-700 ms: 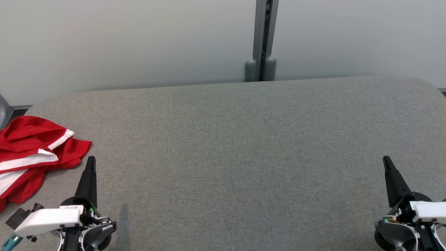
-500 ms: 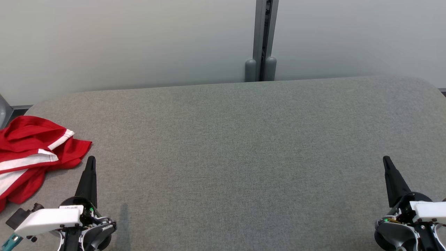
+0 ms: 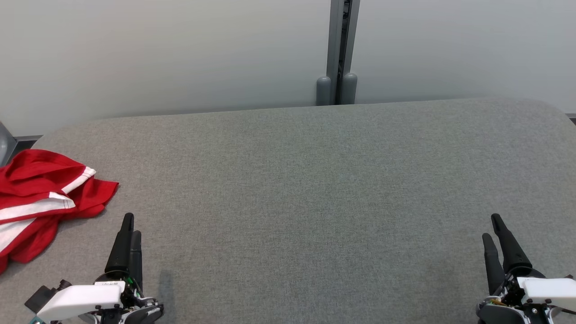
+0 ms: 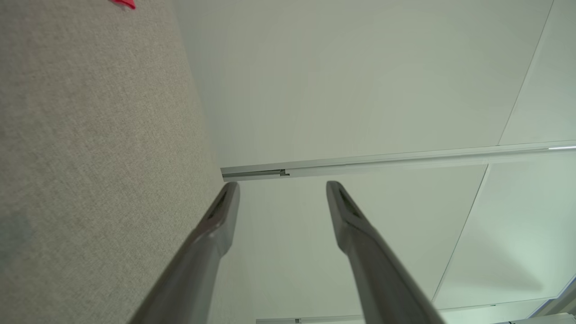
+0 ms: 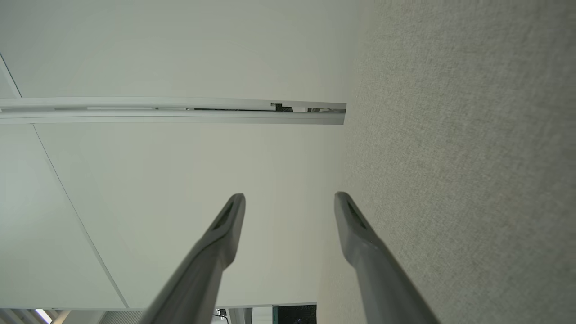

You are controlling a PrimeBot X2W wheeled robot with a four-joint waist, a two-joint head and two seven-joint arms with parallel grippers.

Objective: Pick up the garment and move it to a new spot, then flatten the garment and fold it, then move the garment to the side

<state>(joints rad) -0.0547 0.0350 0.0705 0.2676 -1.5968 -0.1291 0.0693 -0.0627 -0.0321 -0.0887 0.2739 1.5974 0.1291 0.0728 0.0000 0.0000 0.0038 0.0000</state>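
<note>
Red garment (image 3: 40,198) lies crumpled at the table's (image 3: 315,202) nine o'clock, with left gripper (image 3: 132,225) at seven and right gripper (image 3: 490,226) at five, both wide and empty.

Wide bare tabletop (image 3: 315,180) ahead; crumpled red garment (image 3: 45,180) heaped far left.

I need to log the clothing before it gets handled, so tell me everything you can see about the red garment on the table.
The garment is red, thin-looking cloth with white stripes. It lies crumpled in a loose heap of overlapping folds at the left of the gray fabric-covered table, partly cut off by the head view's left edge. Only the table touches it; the left gripper sits to its right, apart from it. Its type cannot be told.
</note>
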